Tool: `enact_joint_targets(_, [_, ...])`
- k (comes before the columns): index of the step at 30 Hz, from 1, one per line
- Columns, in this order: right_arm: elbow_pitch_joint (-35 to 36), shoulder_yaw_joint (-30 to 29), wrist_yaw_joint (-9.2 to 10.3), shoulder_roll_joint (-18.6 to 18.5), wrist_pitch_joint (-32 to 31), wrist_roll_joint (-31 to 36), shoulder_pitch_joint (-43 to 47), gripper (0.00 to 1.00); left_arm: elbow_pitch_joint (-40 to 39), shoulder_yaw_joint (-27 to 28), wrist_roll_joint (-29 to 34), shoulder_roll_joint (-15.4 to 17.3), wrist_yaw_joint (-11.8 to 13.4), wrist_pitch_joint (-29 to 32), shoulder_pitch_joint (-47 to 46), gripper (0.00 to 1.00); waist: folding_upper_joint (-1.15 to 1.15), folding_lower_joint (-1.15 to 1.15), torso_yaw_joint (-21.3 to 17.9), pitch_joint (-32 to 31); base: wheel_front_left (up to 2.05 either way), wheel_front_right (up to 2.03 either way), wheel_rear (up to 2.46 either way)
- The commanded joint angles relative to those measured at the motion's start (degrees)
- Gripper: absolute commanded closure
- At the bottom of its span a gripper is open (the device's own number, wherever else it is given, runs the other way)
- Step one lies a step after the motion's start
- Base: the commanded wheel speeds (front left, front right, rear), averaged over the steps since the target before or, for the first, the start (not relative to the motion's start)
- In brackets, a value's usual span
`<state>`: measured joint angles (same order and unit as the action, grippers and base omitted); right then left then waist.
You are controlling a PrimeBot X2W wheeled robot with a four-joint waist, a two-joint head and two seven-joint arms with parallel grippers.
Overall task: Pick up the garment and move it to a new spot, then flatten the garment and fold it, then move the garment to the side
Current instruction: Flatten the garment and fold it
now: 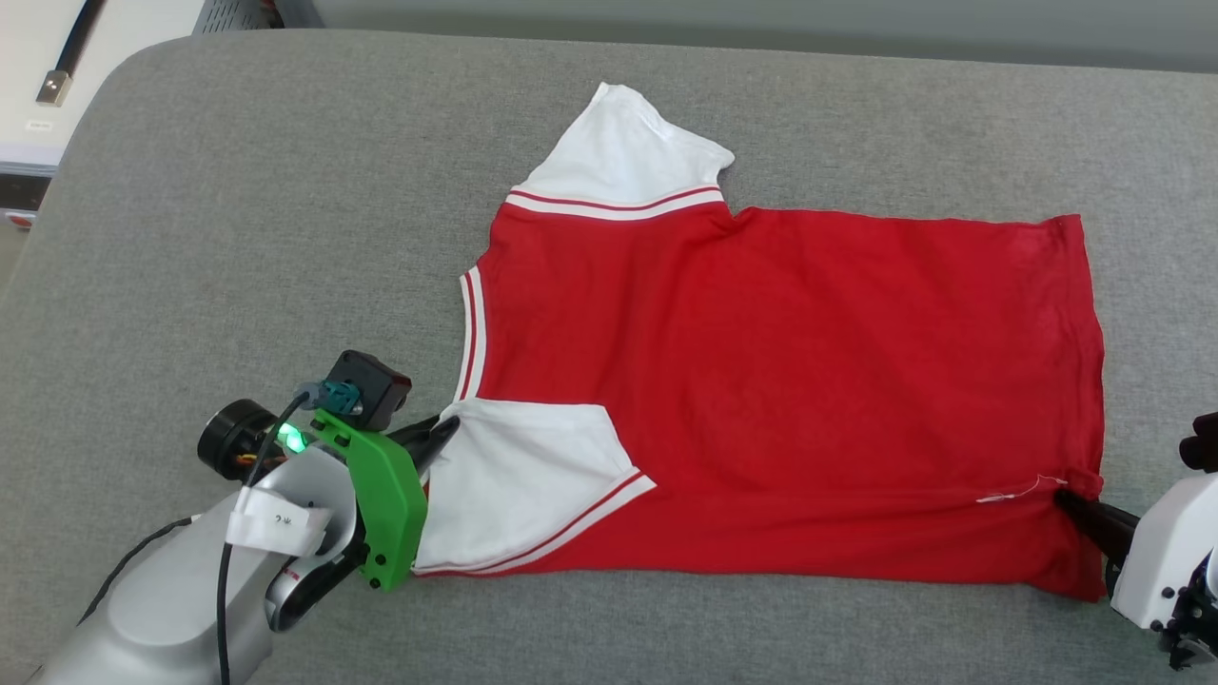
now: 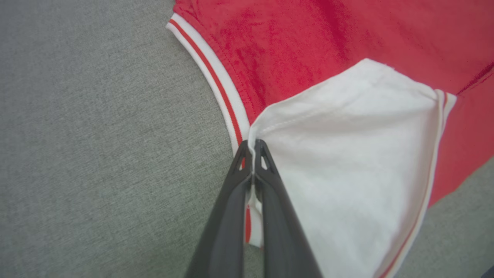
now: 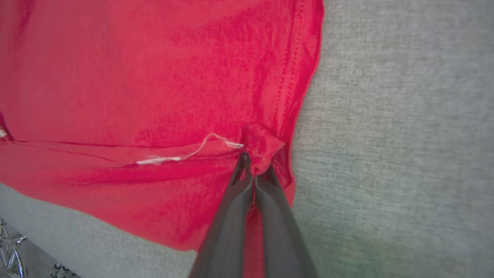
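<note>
Now, with left claw (image 2: 252, 146) and right claw (image 3: 251, 164) each pinched on the garment (image 1: 780, 381), open both, letting go of the garment.

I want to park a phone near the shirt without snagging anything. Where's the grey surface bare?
Widest bare surface lies left of the collar, beyond the left arm. Another strip runs beyond the shirt, right of the far sleeve. The near edge is crowded: left claw pinches the near sleeve, right claw the hem corner.
</note>
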<state>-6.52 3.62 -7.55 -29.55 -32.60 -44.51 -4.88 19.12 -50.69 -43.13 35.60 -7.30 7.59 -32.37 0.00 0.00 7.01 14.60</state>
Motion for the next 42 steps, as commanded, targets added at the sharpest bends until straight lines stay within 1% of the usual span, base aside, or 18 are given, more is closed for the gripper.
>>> enact_joint_targets(1, [-0.72,0.41,0.06,-0.11,-0.02,0.49,-0.75,1.00,1.00,-0.78,-0.85,-0.60,-0.17,-0.69,-1.58,1.00,0.00,0.00,-0.19,0.23,0.00,0.00,0.00])
enact_joint_targets(3, [-1.16,0.81,0.06,-0.16,0.05,0.68,-1.09,1.00,2.76,-2.07,-1.55,-1.16,-0.18,-1.29,-2.45,1.00,0.00,0.00,-0.35,0.25,0.00,0.00,0.00])
enact_joint_targets(4, [-1.40,0.93,0.06,-0.19,0.30,1.04,-1.27,0.93,4.04,-2.45,-1.65,-1.42,-0.18,-1.80,-2.89,0.13,0.00,0.00,-0.44,0.18,0.00,0.00,0.00])
enact_joint_targets(5, [-1.53,0.99,0.06,-0.13,0.75,1.39,-1.44,0.00,5.23,-2.57,-1.64,-1.71,-0.18,-2.27,-3.18,0.00,0.00,0.00,-0.53,0.06,0.00,0.00,0.00])
enact_joint_targets(8, [-1.95,1.43,0.06,0.05,1.50,2.10,-1.69,0.00,8.67,-2.49,-1.79,-3.17,-0.18,-4.56,-3.64,0.00,0.00,0.00,-0.74,-0.86,0.00,0.00,0.00])
enact_joint_targets(12, [-0.62,1.90,0.06,-0.38,2.74,3.38,-1.27,0.00,11.55,-0.68,-3.22,-5.08,0.45,-8.60,-3.24,0.00,0.00,0.00,-0.81,-2.76,0.00,0.00,0.00])
enact_joint_targets(15, [1.08,1.80,0.06,-0.54,3.16,4.66,-0.20,0.00,12.13,1.12,-4.76,-6.07,1.70,-11.42,-2.18,0.00,0.00,0.00,-0.69,-4.46,0.00,0.00,0.00])
enact_joint_targets(16, [1.83,1.53,0.06,-0.38,3.15,5.11,0.36,0.00,11.91,1.66,-4.85,-6.16,2.45,-12.70,-1.78,0.00,0.00,0.00,-0.60,-5.16,0.00,0.00,0.00])
enact_joint_targets(20, [4.75,-0.04,0.06,0.92,1.91,7.18,3.19,0.00,9.22,3.70,-7.11,-6.43,4.53,-15.33,1.32,0.00,0.00,0.00,-0.32,-7.51,0.00,0.00,0.00])
enact_joint_targets(23, [6.86,-1.82,0.06,2.18,0.38,9.85,5.73,0.00,5.80,4.78,-8.91,-6.02,7.11,-15.25,4.44,0.00,0.00,0.00,-0.12,-8.65,0.00,0.00,0.00])
enact_joint_targets(25, [7.95,-3.75,0.06,3.65,-1.10,11.91,7.44,0.00,2.80,5.56,-10.75,-5.65,9.23,-14.32,7.09,0.00,0.00,0.00,-0.07,-9.18,0.00,0.00,0.00])
enact_joint_targets(27, [9.22,-5.33,0.06,5.21,-3.09,13.81,9.10,0.00,-0.37,6.36,-12.71,-5.14,11.84,-13.02,9.94,0.00,0.00,0.00,-0.05,-9.50,0.00,0.00,0.00])
enact_joint_targets(32, [12.99,-9.51,0.06,9.75,-7.41,17.38,12.09,0.00,-8.04,6.45,-15.51,-2.58,20.02,-7.44,16.57,0.00,0.00,0.00,-0.12,-9.29,0.00,0.00,0.00])
enact_joint_targets(34, [14.59,-10.59,0.06,10.99,-8.70,18.83,12.80,0.00,-10.71,6.34,-16.46,-1.74,22.59,-5.24,18.33,0.00,0.00,0.00,-0.23,-8.71,0.00,0.00,0.00])
enact_joint_targets(38, [17.06,-11.87,0.06,13.35,-10.39,20.16,13.19,0.00,-14.58,5.07,-16.91,-0.09,25.68,-1.00,19.89,0.00,0.00,0.00,-0.69,-7.17,0.00,0.00,0.00])
enact_joint_targets(42, [18.31,-12.42,0.06,14.29,-11.25,20.90,12.92,0.00,-16.06,4.30,-16.58,0.89,28.21,1.66,19.98,0.00,0.00,0.00,-1.24,-5.68,0.00,0.00,0.00])
